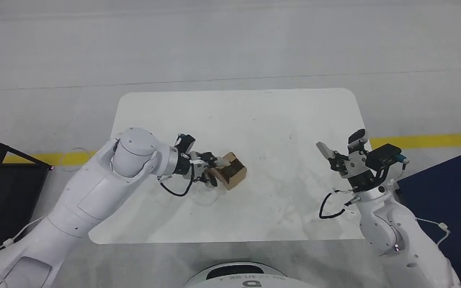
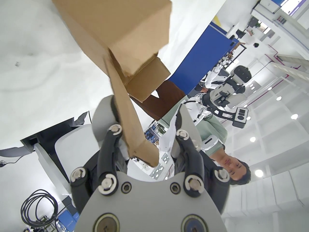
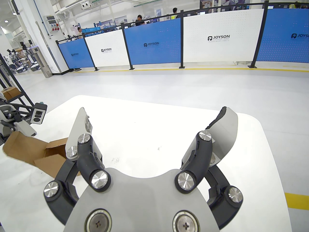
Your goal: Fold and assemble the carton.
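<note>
While the partly folded cardboard carton (image 1: 232,171) lies left of centre on the white table (image 1: 288,122), one flap rests against a finger of the unclamped left gripper (image 1: 209,171), and the right gripper (image 3: 154,112) hovers wide open, empty, well apart.

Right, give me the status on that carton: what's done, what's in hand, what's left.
Done: the carton is squared up into a box shape, with closed sides showing in the left wrist view. In hand: one long flap runs between the left jaws, which stand apart rather than clamped. Left: the end facing up is open with its flaps loose, so it needs folding shut. The right jaws are wide open, well clear of it.
</note>
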Available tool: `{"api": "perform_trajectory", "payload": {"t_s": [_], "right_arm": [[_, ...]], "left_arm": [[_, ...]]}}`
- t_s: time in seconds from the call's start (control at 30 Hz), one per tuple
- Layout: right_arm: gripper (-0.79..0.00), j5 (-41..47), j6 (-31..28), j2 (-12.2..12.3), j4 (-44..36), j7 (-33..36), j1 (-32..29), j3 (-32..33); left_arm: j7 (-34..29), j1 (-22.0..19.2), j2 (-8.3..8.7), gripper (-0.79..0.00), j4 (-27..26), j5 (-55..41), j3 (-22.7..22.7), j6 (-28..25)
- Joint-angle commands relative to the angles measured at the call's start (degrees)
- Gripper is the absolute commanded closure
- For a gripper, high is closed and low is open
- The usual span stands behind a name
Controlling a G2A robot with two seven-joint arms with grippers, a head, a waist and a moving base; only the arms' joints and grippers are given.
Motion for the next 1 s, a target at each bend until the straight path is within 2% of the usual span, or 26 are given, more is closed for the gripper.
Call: {"api": "perform_trajectory", "payload": {"t_s": [0.0, 0.23, 0.47, 0.6, 0.77, 0.9, 0.97], "right_arm": [[-0.785, 0.0, 0.0, 0.0, 0.0, 0.0, 0.0, 0.0], [-0.785, 0.0, 0.0, 0.0, 0.0, 0.0, 0.0, 0.0], [-0.785, 0.0, 0.0, 0.0, 0.0, 0.0, 0.0, 0.0], [-0.785, 0.0, 0.0, 0.0, 0.0, 0.0, 0.0, 0.0], [-0.785, 0.0, 0.0, 0.0, 0.0, 0.0, 0.0, 0.0], [-0.785, 0.0, 0.0, 0.0, 0.0, 0.0, 0.0, 0.0], [-0.785, 0.0, 0.0, 0.0, 0.0, 0.0, 0.0, 0.0]], "left_arm": [[2.1, 0.9, 0.48, -0.785, -1.6, 0.9, -1.7, 0.5], [9.8, 7.9, 3.0, -0.785, -11.5, 5.6, -9.9, 3.2], [18.4, 19.2, 5.37, -0.785, -23.5, 14.1, -17.7, 2.5], [24.1, 26.5, 6.05, -0.785, -27.8, 18.6, -20.5, -0.4], [29.4, 34.4, 6.39, -0.785, -29.8, 23.2, -22.0, -6.8], [28.8, 39.4, 6.6, -0.785, -30.9, 23.9, -23.1, -12.8], [28.1, 40.1, 6.65, -0.785, -30.9, 23.5, -23.3, -13.4]]}}
